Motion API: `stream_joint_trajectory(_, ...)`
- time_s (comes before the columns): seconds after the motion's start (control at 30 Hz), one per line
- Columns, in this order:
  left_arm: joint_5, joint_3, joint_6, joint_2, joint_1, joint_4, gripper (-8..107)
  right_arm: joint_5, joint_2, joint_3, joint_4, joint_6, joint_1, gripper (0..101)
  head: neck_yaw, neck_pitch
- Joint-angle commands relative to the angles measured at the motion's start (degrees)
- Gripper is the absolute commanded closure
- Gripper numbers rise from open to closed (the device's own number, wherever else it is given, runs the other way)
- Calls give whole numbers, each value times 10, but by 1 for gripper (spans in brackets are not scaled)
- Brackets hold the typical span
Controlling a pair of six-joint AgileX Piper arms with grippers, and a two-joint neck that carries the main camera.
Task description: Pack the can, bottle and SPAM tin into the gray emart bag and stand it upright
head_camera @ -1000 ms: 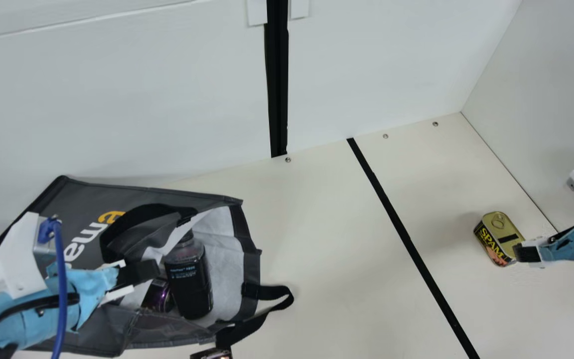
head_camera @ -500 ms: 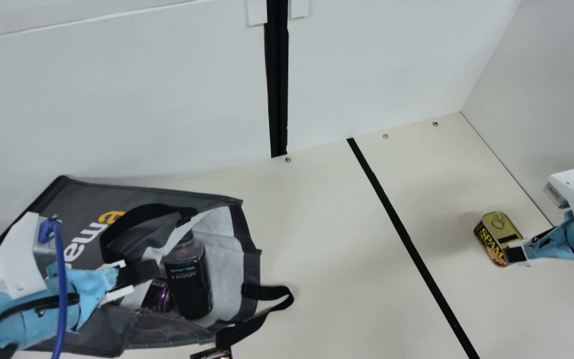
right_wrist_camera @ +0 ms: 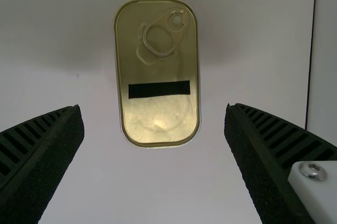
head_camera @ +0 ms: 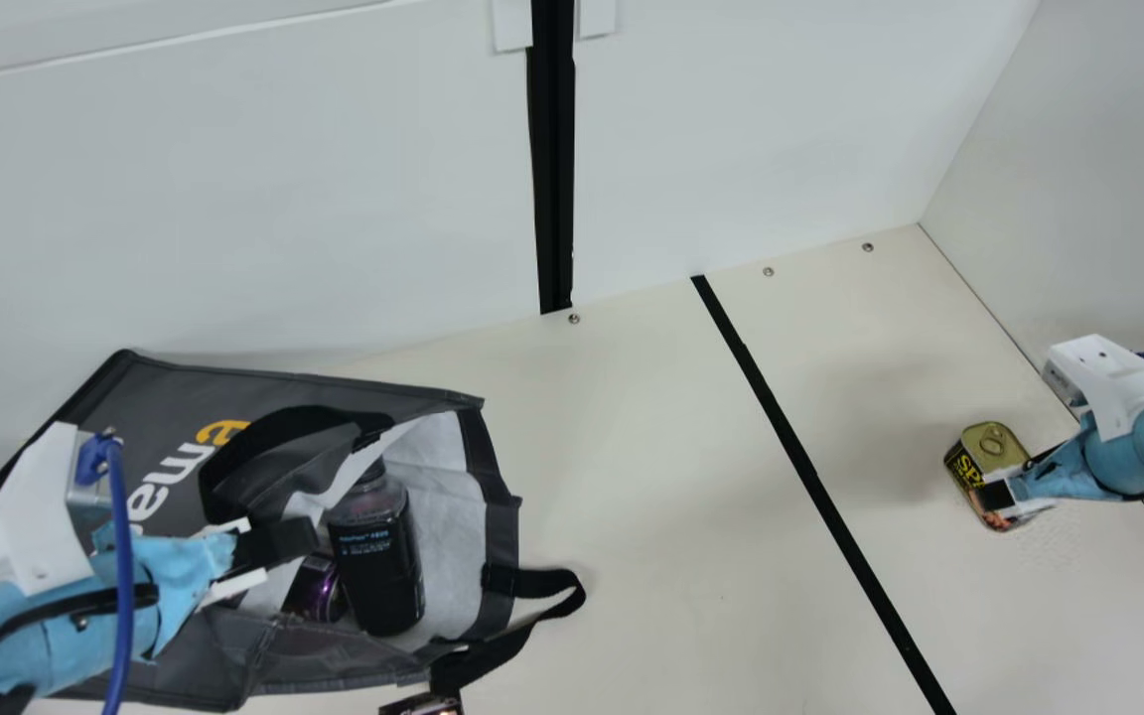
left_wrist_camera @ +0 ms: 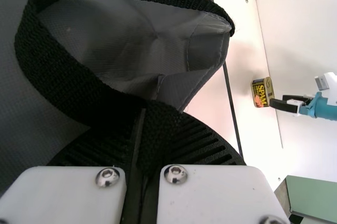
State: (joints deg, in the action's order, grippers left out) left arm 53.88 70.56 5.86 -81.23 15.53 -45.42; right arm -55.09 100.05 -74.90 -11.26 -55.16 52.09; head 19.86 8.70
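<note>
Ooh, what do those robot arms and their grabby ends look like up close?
The left arm and right arm are light blue, each with a white bracket and a blue cable. Their fingers are black and ribbed, mounted on white plates with silvery screws.

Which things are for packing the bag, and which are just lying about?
For packing:
gray bag
bottle, in it
purple can, beside the bottle
SPAM tin

Just about:
black stripe
green panel
small dark thing, too cut off to name
</note>
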Motion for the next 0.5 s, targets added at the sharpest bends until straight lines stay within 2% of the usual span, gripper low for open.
stream_joint_trajectory(0.0, 0, 0, 0, 0, 0, 0, 107, 2, 10, -3, 2, 5, -5, 6, 1, 13)
stream_joint_trajectory(0.47, 0, 0, 0, 0, 0, 0, 107, 20, 79, -41, 22, 39, -38, 6, 1, 13)
